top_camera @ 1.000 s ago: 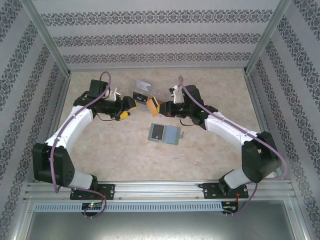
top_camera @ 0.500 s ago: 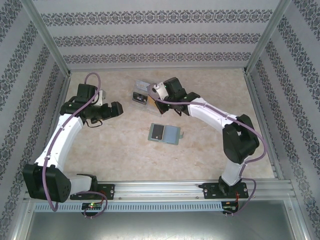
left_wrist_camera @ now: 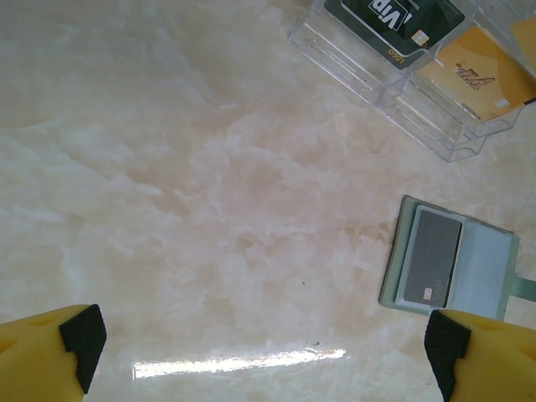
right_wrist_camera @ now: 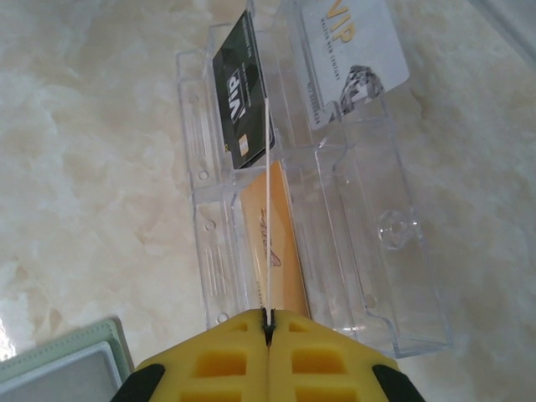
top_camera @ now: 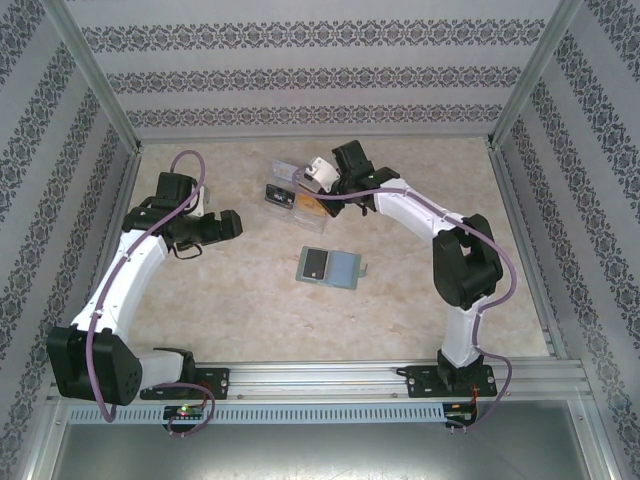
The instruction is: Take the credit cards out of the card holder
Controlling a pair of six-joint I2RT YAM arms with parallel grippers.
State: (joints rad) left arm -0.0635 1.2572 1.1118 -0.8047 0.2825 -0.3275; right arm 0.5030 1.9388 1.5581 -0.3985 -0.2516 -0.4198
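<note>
At the left of the table (top_camera: pixel 200 300), the left gripper (top_camera: pixel 228 224) is seen with its jaws spread wide and nothing between them. It is held above bare tabletop, well apart from everything else.

Towards the far middle, a clear plastic box (right_wrist_camera: pixel 377 251) is laid on the table. A black card (right_wrist_camera: pixel 239 100) is propped in its near left compartment, and a white card (right_wrist_camera: pixel 352 59) is lodged in the far left one.

The right gripper (right_wrist_camera: pixel 268 322) is closed tight on a gold-orange card (right_wrist_camera: pixel 267 251). In the right wrist view this card is seen edge-on as a thin pale line. It is held at the near right compartment of the box, just beside the black card.

Near of the box and apart from it, the card holder (top_camera: pixel 345 268) is laid open and flat at the middle of the table. A dark grey card (top_camera: pixel 317 264) is seated in its left panel. A small tab (top_camera: pixel 365 270) is seen at its right edge. The holder is touched by neither gripper.
</note>
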